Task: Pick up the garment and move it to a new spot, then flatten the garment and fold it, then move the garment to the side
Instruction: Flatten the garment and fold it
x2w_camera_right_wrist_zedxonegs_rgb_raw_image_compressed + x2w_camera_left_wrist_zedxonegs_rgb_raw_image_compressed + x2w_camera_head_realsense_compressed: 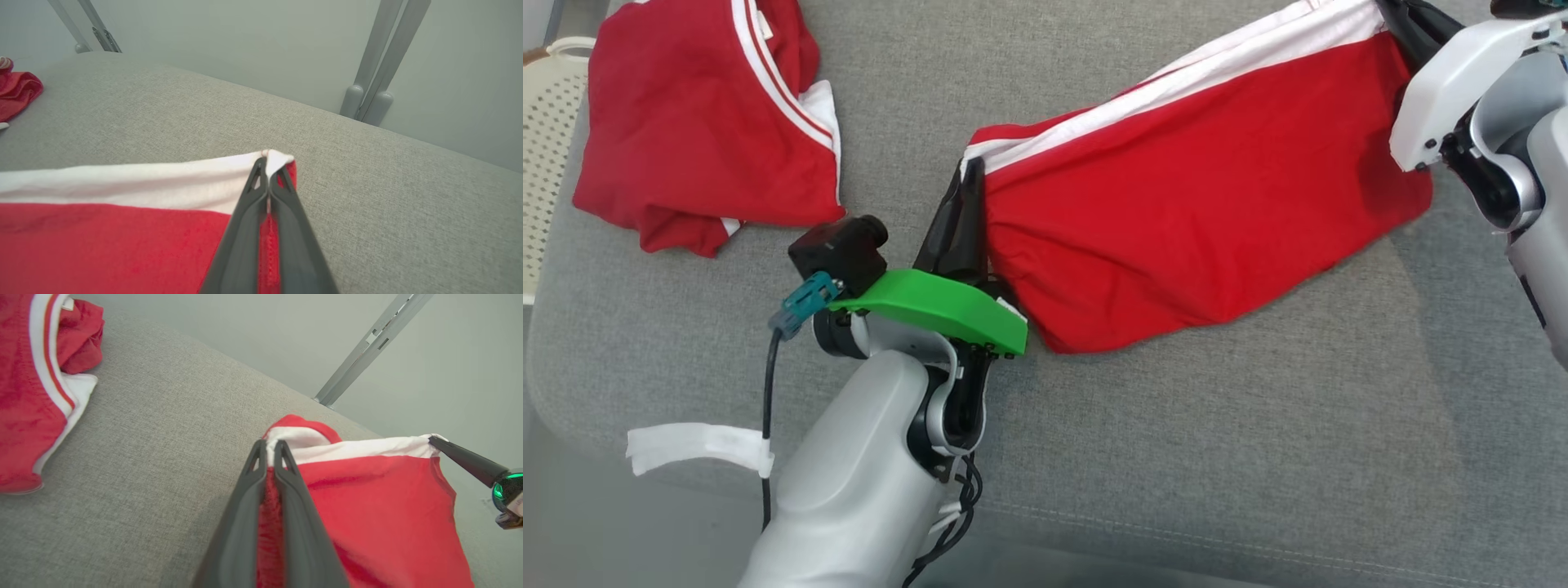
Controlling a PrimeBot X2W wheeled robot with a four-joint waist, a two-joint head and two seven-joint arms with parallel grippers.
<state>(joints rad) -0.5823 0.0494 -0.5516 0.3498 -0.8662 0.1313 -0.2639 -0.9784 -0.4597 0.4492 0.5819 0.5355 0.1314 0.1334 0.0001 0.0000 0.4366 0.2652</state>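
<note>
Stretched red garment hangs over grey cushion; left gripper and right gripper each pinch one white-banded corner

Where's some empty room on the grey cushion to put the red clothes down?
Biggest bare patch: the grey cushion between the held garment and the front edge. A narrower gap lies between that garment and the crumpled garment. The far left corner is crowded.
</note>
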